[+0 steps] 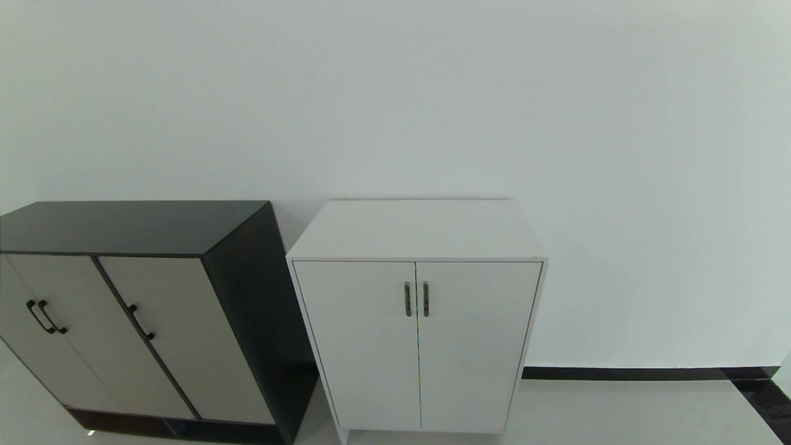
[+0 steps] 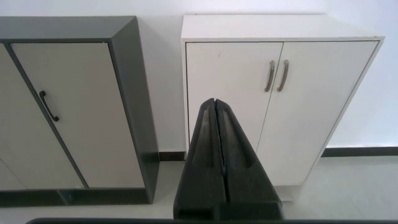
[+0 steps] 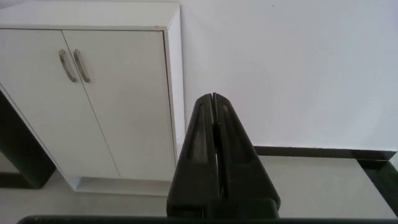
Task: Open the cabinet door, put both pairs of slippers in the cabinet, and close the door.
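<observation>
Head view: white cabinet [image 1: 417,228] straight ahead, standing on the floor [image 1: 618,414] with its back to the wall [image 1: 395,93]. Both doors are shut and flush, left door [image 1: 361,346] and right door [image 1: 476,346] meeting at a centre seam. Each carries a slim vertical bar, left handle [image 1: 407,300] and right handle [image 1: 426,299], set just beside each other on either side of the seam, in the upper half.

Handling, judged:
- Doors look like rigid flat panels, probably hinged at the outer edges, so each should swing light on an arc.
- The face gives no purchase; the bar is the only hold.
- Bars look like smooth metal, possibly slippery. Pinch across the middle of one bar, or hook behind it, then pull along the arc rather than straight back.
- The neighbouring bar is close, so spread fingers may foul it.

Left gripper [image 2: 215,102]: fingers pressed together, nothing between them, well apart from the cabinet front. Right gripper [image 3: 214,98]: likewise pressed together and empty, off toward the cabinet's right side.

A dark cabinet [image 1: 247,296] with pale doors stands just beside, on the left.
</observation>
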Motion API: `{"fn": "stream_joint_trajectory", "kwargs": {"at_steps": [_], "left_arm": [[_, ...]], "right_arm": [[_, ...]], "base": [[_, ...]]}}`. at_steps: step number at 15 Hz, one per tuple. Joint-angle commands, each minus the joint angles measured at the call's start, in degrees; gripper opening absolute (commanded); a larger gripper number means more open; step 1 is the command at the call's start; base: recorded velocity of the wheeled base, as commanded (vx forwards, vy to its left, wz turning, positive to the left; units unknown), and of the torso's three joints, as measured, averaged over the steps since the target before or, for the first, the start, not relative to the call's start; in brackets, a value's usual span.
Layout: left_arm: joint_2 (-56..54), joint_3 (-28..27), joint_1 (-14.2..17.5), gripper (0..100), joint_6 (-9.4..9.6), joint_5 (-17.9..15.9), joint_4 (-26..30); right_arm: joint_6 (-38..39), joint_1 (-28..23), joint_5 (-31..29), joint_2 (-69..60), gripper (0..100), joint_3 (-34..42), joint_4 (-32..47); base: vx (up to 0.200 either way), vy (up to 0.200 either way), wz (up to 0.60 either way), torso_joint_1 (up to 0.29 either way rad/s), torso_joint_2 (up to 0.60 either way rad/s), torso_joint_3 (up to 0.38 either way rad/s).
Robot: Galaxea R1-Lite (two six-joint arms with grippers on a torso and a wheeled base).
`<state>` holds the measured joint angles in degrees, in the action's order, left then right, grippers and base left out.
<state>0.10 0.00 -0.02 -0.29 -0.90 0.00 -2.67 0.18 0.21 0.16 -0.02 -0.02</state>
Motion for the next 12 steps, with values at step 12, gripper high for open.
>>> {"fn": "stream_joint_trajectory", "kwargs": {"at_steps": [12], "left_arm": [[0.0,0.0,-0.1,0,-0.06,0.0,0.0]], "right_arm": [[1.8,0.0,0.2,-0.2,0,0.0,0.0]], "base": [[0.000,0.000,0.00,0.000,0.00,0.000]]}}
